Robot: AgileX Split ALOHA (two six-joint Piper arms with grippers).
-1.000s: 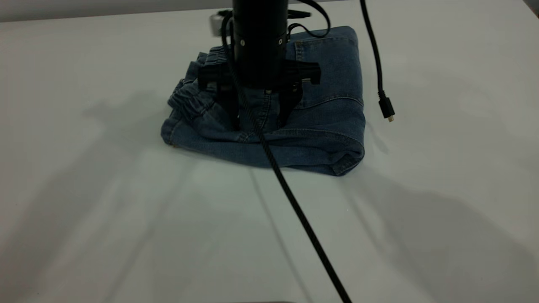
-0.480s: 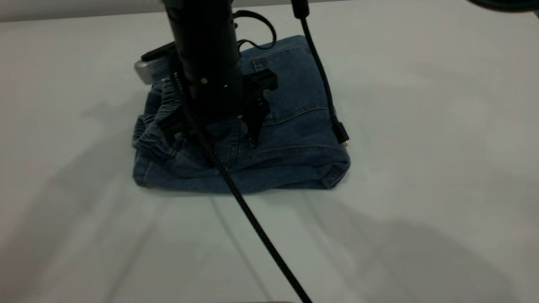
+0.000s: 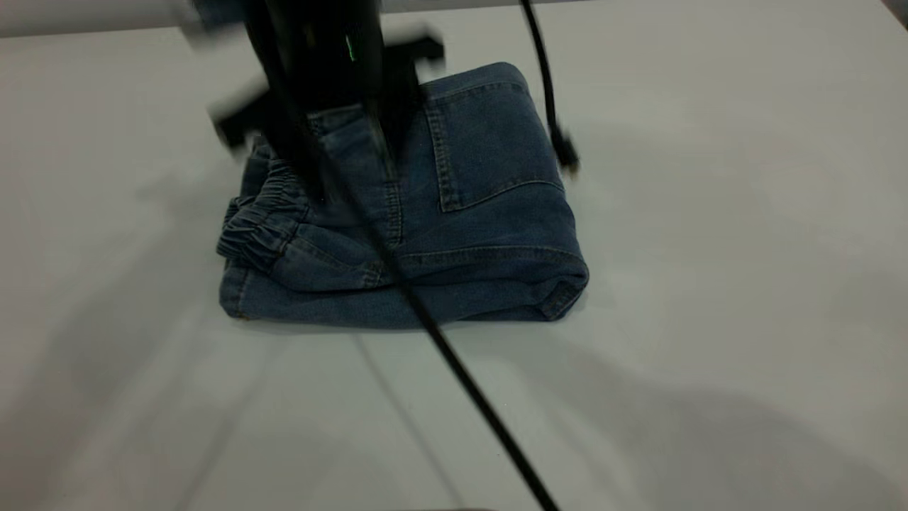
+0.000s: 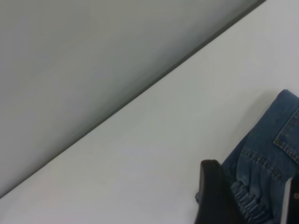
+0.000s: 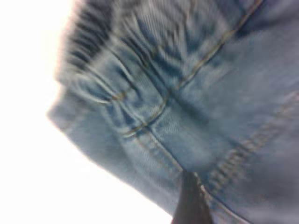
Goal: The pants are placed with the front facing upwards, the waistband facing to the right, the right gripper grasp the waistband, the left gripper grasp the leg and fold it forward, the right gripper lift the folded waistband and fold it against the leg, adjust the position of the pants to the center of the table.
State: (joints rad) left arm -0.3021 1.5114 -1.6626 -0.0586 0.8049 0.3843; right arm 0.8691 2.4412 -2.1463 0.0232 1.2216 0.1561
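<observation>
Exterior view: the pants [image 3: 454,213] lie folded into a compact bundle on the desk [image 3: 709,284], pocket side up, the waistband [image 3: 259,220] bunched at the left edge; my right gripper [image 3: 319,92] hangs blurred above that end, and I cannot tell whether it is apart or together, with bare desk on all sides for centring. Left wrist view: my left gripper [image 4: 219,198] shows only as one dark part beside the waistband, state not readable. Right wrist view: close over ruched denim and tan stitching, nothing visibly clamped.
</observation>
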